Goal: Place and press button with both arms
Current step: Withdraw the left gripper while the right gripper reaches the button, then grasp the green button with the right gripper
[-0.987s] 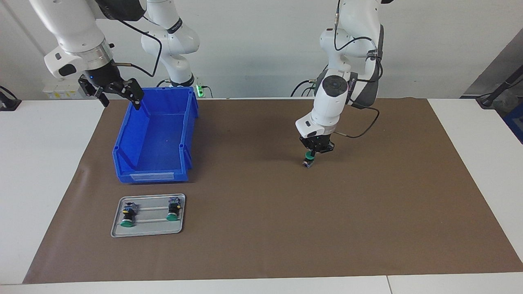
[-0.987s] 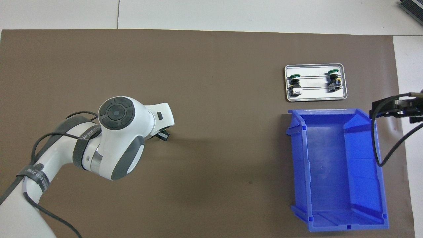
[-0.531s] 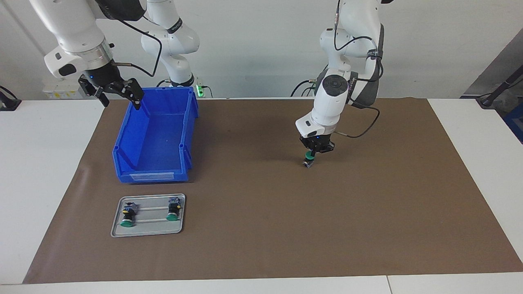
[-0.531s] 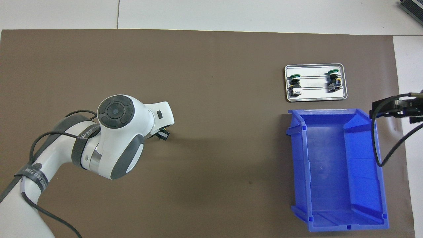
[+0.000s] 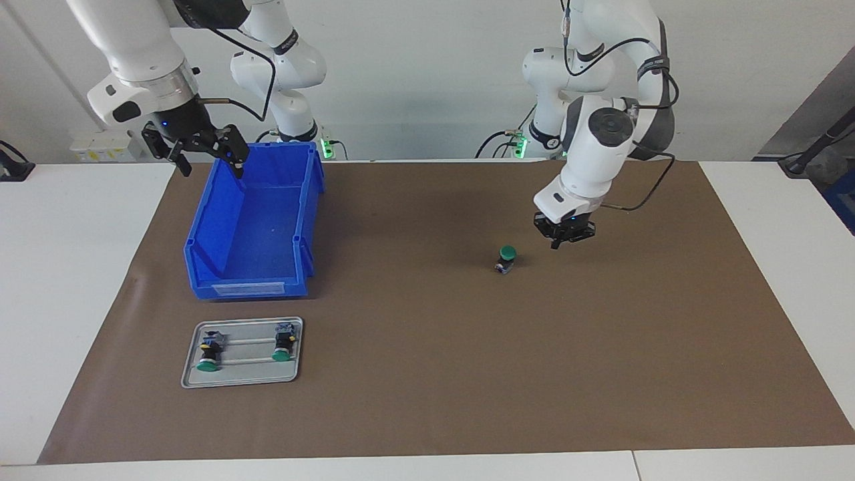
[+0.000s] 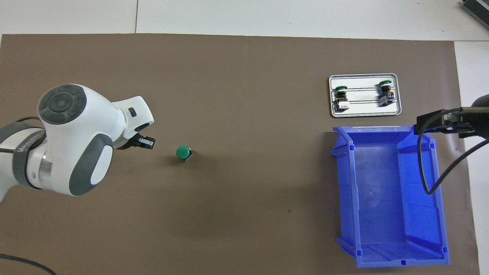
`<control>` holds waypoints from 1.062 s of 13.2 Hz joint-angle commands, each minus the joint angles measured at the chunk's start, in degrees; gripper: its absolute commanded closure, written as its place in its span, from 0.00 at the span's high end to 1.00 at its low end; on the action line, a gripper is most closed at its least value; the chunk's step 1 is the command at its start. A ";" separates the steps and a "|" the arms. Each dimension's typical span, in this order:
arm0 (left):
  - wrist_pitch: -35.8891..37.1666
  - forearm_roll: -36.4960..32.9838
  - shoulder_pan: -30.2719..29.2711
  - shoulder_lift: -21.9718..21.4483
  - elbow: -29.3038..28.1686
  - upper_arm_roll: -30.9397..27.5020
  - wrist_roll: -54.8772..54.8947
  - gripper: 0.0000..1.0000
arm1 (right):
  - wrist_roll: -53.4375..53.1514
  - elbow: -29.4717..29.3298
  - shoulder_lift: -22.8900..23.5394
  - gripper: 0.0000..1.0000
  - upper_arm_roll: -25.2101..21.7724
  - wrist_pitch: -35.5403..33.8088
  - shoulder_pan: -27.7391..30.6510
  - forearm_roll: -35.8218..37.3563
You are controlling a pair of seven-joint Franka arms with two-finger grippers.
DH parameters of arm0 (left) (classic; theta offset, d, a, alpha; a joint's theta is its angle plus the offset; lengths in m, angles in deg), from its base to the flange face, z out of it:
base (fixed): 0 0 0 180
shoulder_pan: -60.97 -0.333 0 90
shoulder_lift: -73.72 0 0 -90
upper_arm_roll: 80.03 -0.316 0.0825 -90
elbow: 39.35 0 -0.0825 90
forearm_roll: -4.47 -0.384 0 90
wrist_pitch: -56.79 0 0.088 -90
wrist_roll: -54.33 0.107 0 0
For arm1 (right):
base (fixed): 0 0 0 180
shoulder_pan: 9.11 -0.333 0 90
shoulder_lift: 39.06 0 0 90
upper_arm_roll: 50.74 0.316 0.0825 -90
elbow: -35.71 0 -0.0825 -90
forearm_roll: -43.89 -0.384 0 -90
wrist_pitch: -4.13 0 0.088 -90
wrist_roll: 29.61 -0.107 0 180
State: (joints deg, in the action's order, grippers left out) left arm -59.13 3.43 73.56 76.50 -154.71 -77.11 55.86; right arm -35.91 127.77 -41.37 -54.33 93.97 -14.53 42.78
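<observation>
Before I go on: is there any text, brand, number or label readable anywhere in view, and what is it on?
Nothing can be read for certain.
Strap on the left arm: pale lettering, too small to read.
Band on the right arm: lettering, too blurred to read.
Label slot on the blue bin: no text visible.

No text, brand or number can be read anywhere; the blue bin (image 5: 254,220) carries a pale label strip on its end wall, but nothing on it is legible.
</observation>
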 commanded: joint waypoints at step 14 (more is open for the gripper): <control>29.35 -0.01 -9.24 -1.80 29.06 0.15 0.58 1.00 | -44.32 -11.80 31.11 1.00 0.78 35.57 -38.87 1.35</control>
State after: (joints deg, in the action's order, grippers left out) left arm -31.58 3.46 65.58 74.00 -127.09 -77.37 55.96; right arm -78.94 120.89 -15.19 -53.20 128.65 -52.63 42.59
